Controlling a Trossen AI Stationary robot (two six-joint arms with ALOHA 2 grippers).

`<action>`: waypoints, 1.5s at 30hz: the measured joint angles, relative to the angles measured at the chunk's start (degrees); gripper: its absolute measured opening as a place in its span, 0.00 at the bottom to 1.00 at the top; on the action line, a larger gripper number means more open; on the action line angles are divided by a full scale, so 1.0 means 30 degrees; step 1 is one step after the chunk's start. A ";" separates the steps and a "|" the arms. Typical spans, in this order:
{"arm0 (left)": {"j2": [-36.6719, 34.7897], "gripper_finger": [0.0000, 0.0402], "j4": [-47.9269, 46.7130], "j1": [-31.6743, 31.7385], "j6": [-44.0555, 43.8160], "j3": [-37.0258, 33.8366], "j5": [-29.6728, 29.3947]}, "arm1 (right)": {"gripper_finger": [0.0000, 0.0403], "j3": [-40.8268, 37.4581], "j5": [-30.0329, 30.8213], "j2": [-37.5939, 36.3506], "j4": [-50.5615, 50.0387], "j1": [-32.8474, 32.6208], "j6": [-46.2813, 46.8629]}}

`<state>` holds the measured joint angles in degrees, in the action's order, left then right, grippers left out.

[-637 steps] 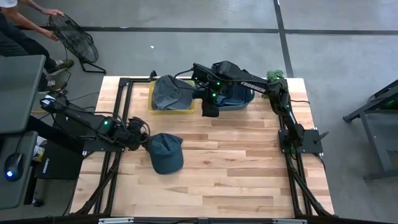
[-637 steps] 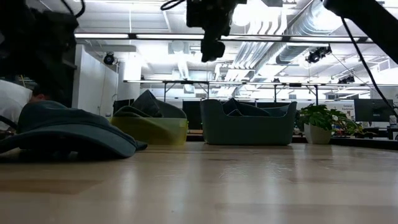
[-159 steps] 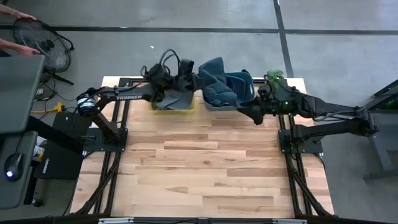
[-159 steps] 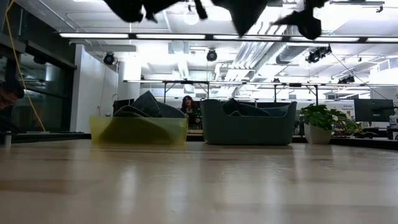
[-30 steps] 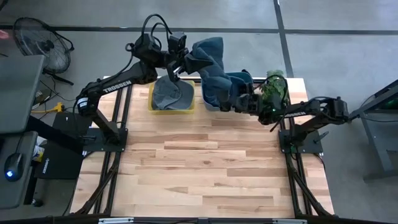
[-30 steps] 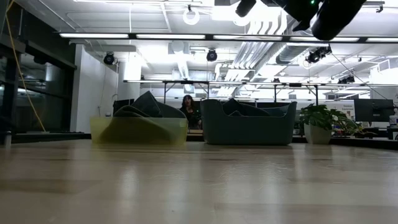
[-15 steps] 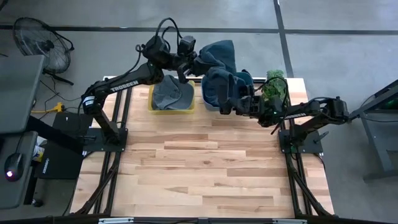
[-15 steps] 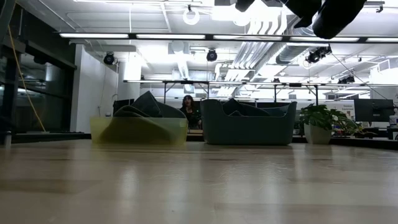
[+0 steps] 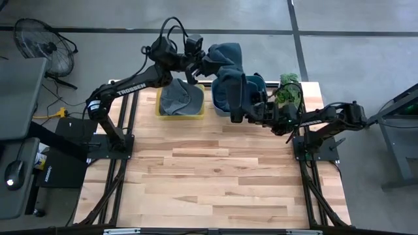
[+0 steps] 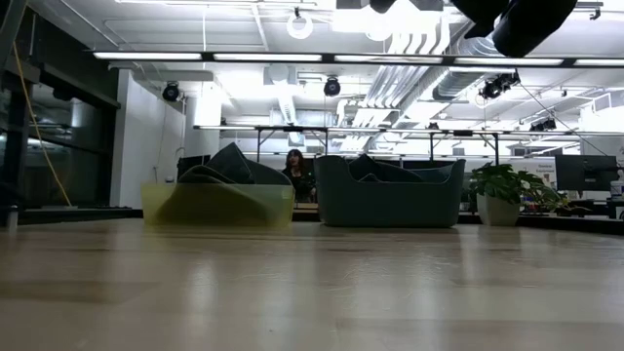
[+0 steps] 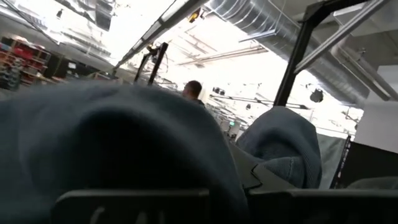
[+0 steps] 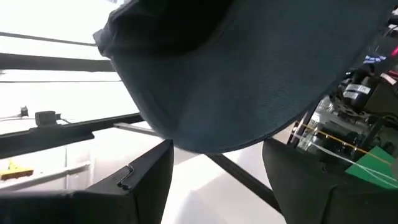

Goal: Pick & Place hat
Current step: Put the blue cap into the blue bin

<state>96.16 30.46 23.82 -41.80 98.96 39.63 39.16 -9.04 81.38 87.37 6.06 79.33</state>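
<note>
A dark blue hat (image 9: 226,65) is up in the air over the blue bin (image 9: 256,98) at the table's far edge. It fills the lower part of the left wrist view (image 11: 118,143) and the top of the right wrist view (image 12: 249,68). My left gripper (image 9: 201,63) is shut on its left end. My right gripper (image 9: 240,112) is open just under the hat's lower part, and its fingertips (image 12: 214,149) stand on either side of the hat's hanging edge. A grey hat (image 9: 181,98) lies in the yellow bin (image 9: 160,112). My left gripper holds the blue hat by its left end (image 9: 210,60), coming level from the table's left. The hat itself hides the fingers in the wrist view, so the kind of hold cannot be told. The hat is lifted clear and sags down toward the right gripper.
The yellow bin (image 10: 216,205) and the blue bin (image 10: 388,203) stand side by side at the far edge, with a potted plant (image 9: 289,88) to their right. The wooden table top (image 9: 215,176) lies in front of them. A fan (image 9: 39,42) stands on the floor at the far left.
My left gripper has carried the blue hat to the right, from beside the yellow bin to over the blue bin. My right gripper has moved up, in under the hat's lower part.
</note>
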 joint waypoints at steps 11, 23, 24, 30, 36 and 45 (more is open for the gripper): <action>0.0000 0.00 0.0524 0.0319 0.0226 0.0000 -0.0486 | 0.60 0.0000 0.0808 0.0000 -0.0009 -0.1091 -0.0088; 0.0000 0.00 0.0933 0.0312 0.0350 0.0007 -0.0384 | 0.60 0.0000 0.2132 0.0000 0.0655 -0.1579 -0.1104; 0.0000 0.00 0.0950 0.0312 0.0349 0.0007 -0.0383 | 0.60 0.0003 0.2161 -0.0007 0.0783 -0.1440 -0.1129; 0.0000 0.00 0.0976 0.0312 0.0349 0.0023 -0.0233 | 0.60 0.0007 0.2324 -0.0160 0.0787 -0.0897 -0.1145; -0.0024 0.00 0.0878 0.0312 0.0332 0.1334 0.0652 | 0.60 0.0007 0.2593 -0.0160 0.0715 -0.0213 -0.1151; -0.0015 0.00 -0.0203 0.0312 0.0601 0.1668 0.1015 | 0.60 0.0007 0.2409 -0.0160 0.0787 0.0359 -0.0940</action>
<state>96.12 29.85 24.75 -40.00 103.96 42.68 39.18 -1.82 80.90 89.73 7.14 76.51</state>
